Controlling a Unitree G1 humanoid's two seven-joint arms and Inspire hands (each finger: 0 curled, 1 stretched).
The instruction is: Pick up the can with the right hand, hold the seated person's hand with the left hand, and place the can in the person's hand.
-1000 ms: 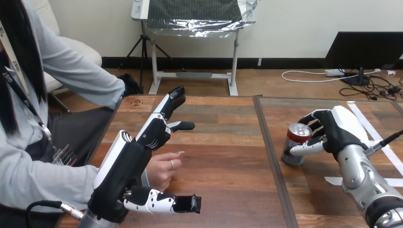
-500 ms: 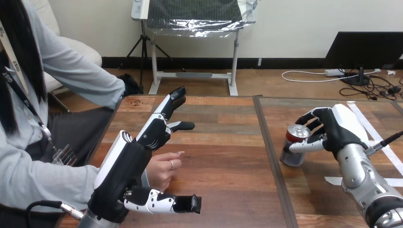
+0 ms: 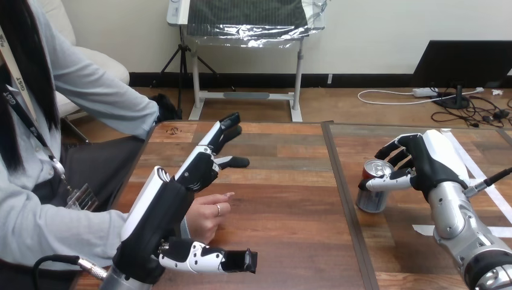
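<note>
Grasping step: right hand (image 3: pixel 430 162) curls round soda can (image 3: pixel 370 196), thumb across front; can on wooden table (image 3: pixel 290 199). Left hand (image 3: pixel 196 172) flat, fingers straight, above person's hand (image 3: pixel 208 215), not clasping. Next likely: firm grip, lift.

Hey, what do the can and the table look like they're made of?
The can looks like thin metal, probably aluminium: a shiny silver top with a pull tab, a red band and a bare silvery body. The table looks like wood: brown boards with visible grain and a soft sheen. Whether it is solid wood, veneer or laminate cannot be told.
</note>
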